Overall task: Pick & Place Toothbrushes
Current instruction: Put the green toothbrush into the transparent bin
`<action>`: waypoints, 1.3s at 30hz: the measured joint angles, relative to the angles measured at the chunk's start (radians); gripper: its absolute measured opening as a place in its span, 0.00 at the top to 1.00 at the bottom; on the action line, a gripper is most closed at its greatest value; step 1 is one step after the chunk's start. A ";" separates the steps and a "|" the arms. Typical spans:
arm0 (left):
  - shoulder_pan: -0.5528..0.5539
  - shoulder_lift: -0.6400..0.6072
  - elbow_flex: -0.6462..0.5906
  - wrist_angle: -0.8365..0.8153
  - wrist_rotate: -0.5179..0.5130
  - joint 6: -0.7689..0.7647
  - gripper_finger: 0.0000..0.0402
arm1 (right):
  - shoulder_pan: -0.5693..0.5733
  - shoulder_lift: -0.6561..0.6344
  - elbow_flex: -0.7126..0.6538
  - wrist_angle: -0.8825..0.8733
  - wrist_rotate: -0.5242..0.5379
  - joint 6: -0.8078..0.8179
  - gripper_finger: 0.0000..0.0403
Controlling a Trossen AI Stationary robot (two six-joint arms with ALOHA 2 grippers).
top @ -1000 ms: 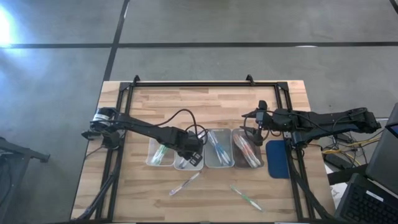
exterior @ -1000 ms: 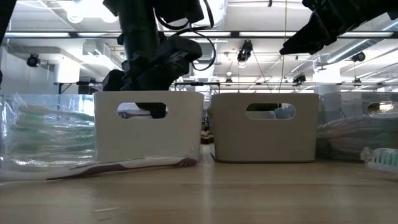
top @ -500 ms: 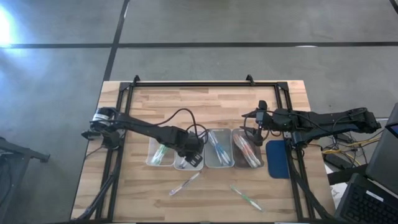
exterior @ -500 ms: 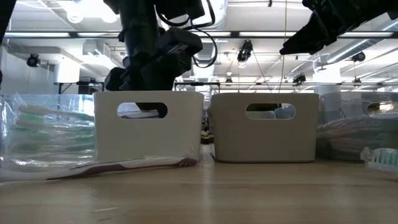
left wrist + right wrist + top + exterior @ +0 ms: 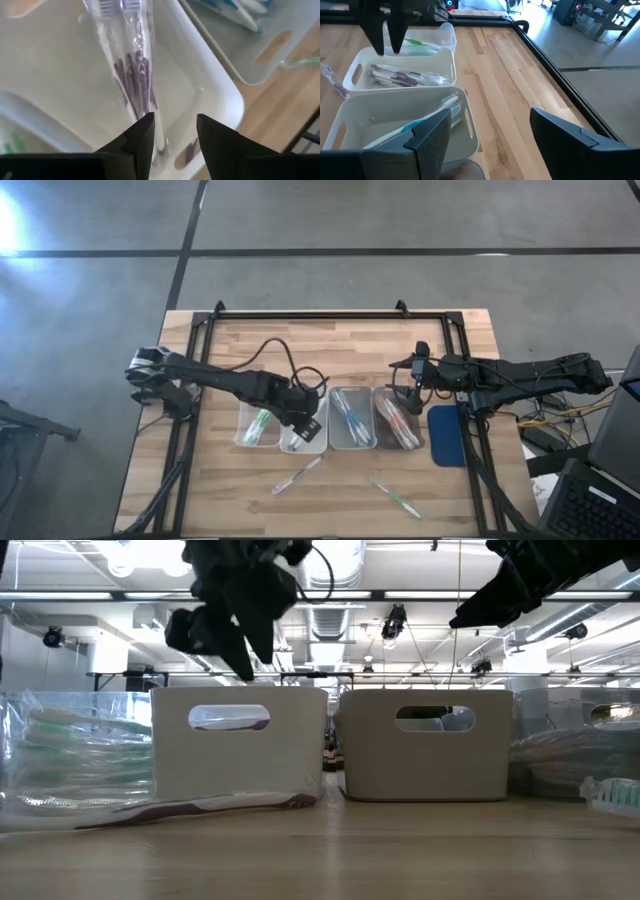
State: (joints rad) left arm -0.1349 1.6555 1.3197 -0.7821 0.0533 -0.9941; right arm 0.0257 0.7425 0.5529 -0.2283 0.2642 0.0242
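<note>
Purple toothbrushes [image 5: 134, 75] lie wrapped in the white tray [image 5: 210, 90], second from the left of four on the table [image 5: 330, 360]; the left gripper [image 5: 172, 131] hovers just above them, fingers parted and empty. The right gripper [image 5: 485, 131] hangs wide open, holding nothing, near the rightmost tray [image 5: 398, 420]; two loose toothbrushes [image 5: 298, 475] lie on the table in front of the trays.

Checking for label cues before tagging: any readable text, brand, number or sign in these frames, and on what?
None readable.
Purple toothbrushes in the white bin: clear wrapping, no print that shows.
Blue toothbrushes in the next bin: no legible text.
Loose toothbrushes on the table: too small to tell.
</note>
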 joint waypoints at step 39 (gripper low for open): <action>-0.342 -0.337 -0.236 0.422 -0.944 0.778 0.62 | 0.000 0.409 0.437 -0.191 -0.011 0.079 0.45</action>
State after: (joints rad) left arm -0.4768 1.3190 1.0841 -0.3599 -0.8904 -0.2166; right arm 0.0261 1.1516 0.9904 -0.4193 0.2535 0.1036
